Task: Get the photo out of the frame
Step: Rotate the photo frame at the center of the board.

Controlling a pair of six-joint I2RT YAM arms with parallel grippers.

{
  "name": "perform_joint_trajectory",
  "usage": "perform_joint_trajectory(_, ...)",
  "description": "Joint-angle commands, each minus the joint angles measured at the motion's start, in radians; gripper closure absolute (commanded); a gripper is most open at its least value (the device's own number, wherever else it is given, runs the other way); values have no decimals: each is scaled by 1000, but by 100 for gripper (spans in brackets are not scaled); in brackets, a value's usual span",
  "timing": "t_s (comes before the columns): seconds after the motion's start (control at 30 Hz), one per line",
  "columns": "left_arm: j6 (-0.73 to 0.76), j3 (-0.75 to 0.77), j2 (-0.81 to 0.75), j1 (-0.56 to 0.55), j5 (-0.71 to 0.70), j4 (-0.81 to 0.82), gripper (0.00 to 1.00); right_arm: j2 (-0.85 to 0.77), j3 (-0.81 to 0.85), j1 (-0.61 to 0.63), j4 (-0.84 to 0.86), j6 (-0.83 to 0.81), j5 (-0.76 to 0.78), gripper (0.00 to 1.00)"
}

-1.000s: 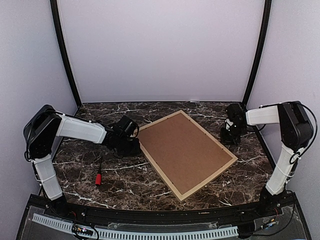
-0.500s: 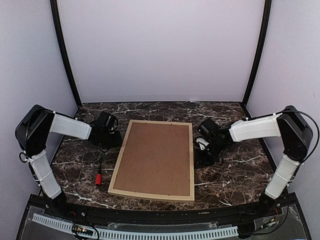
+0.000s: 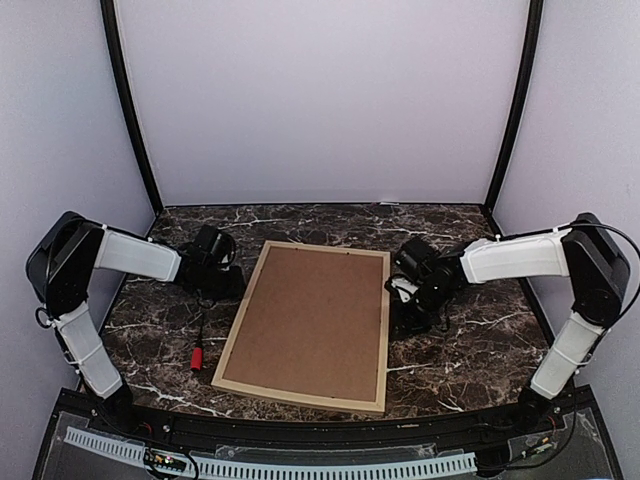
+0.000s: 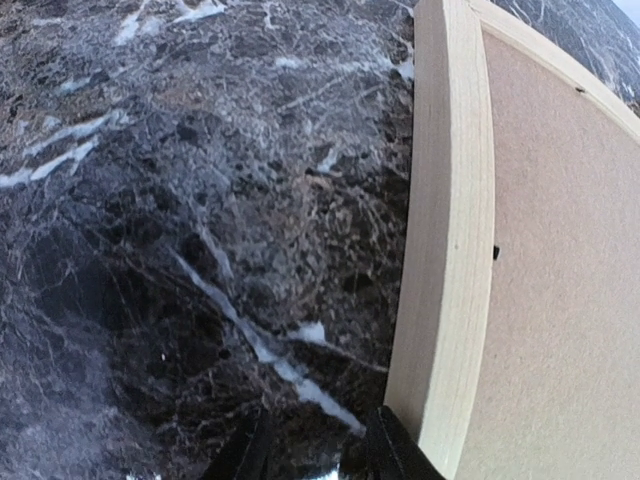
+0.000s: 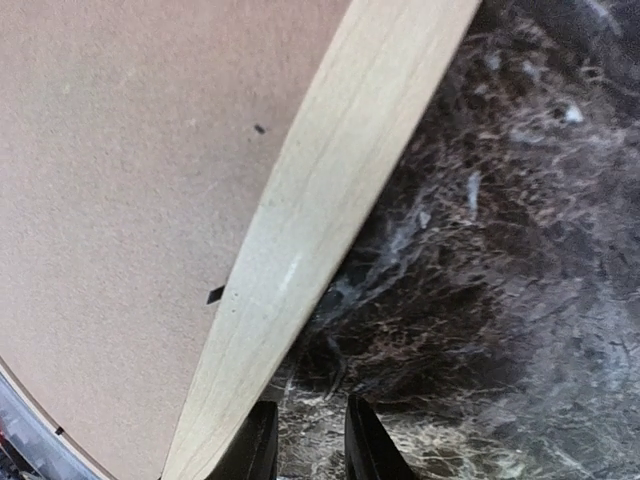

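Observation:
The frame (image 3: 383,330) of light wood lies face down on the marble table, its brown backing board (image 3: 312,320) uppermost. The photo is hidden under the board. My left gripper (image 3: 232,285) sits low just outside the frame's left rail (image 4: 445,250), near the far corner. It (image 4: 318,455) is open, with only marble between the fingers. My right gripper (image 3: 398,318) is beside the right rail (image 5: 320,200). It (image 5: 312,445) is narrowly open over bare marble, its left finger close against the wood. Small black tabs (image 5: 215,295) show at the board's edge.
A red-handled tool (image 3: 197,355) lies on the table (image 3: 470,350) left of the frame, near the left arm. Black posts and pale walls close in the back and sides. A black rail runs along the near edge.
The frame has swung from a diagonal to nearly straight and shifted left. The left gripper drew back left along it. The right gripper came in to the right rail.

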Motion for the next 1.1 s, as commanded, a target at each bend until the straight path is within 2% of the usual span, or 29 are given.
perform_joint_trajectory(0.0, 25, -24, -88, -30, 56, -113, 64, -84, 60, -25, -7, -22, 58, 74)
perform_joint_trajectory(0.2, 58, -22, -169, -29, 20, -150, 63, -93, 120, -29, -46, 17, 89, 67)
perform_joint_trajectory(0.43, 118, -11, -181, -29, 95, -127, 56, -64, 178, -23, -54, 103, 97, 41)
perform_joint_trajectory(0.6, 133, 59, -125, -28, 89, -126, 49, -25, 226, 2, -78, 170, 115, 32)
perform_joint_trajectory(0.9, 164, 71, -89, -29, 136, -105, 47, 47, 287, 43, -157, 274, 183, 31)
perform_joint_trajectory(1.07, 169, 38, -106, -29, 146, -100, 47, 95, 319, 47, -209, 311, 260, 37)
